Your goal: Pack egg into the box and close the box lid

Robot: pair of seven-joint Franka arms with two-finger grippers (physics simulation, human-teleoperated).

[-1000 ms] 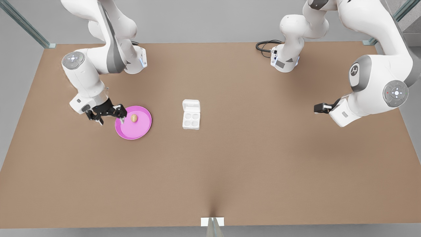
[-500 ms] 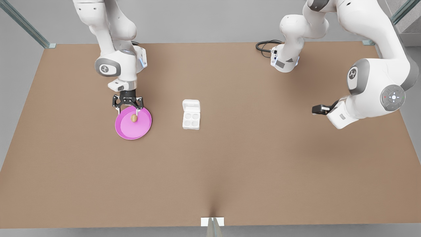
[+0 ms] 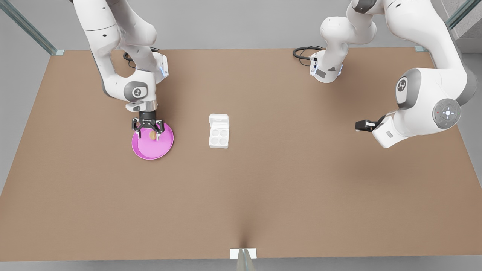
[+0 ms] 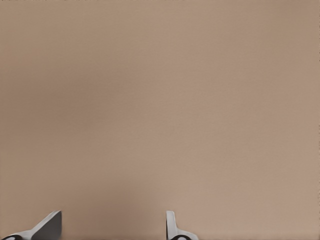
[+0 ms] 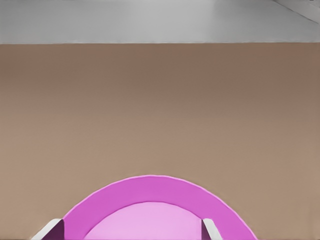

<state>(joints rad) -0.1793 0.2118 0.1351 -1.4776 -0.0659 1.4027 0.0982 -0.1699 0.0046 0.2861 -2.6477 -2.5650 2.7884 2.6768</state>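
Now, egg (image 3: 152,135): lies on the pink plate (image 3: 152,149), toward the plate's far side, between the two fingers of the right tool.
Right tool (image 3: 148,132): hangs straight down over the plate, at the front view's left; its fingers are spread, one on each side of the egg, and I cannot tell whether they touch it. The right wrist view shows both fingertips (image 5: 49,231) apart with the plate's rim (image 5: 150,186) arching between them.
Pink plate: sits on the worktop (image 3: 241,188), near the box on the front view's left of it.
Box (image 3: 218,138): stands on the worktop, its four round cups bare.
Box lid (image 3: 218,121): lies folded back, hinged at the box's far edge, so the box stands uncovered.
Left tool (image 3: 362,125): waits well apart from the box, at the front view's right, held above the worktop and pointing toward the box. In the left wrist view its fingertips (image 4: 47,226) stand apart, nothing between them, bare worktop (image 4: 160,110) beyond.
Black cable (image 3: 304,52): loops at the worktop's far edge, beyond the box.
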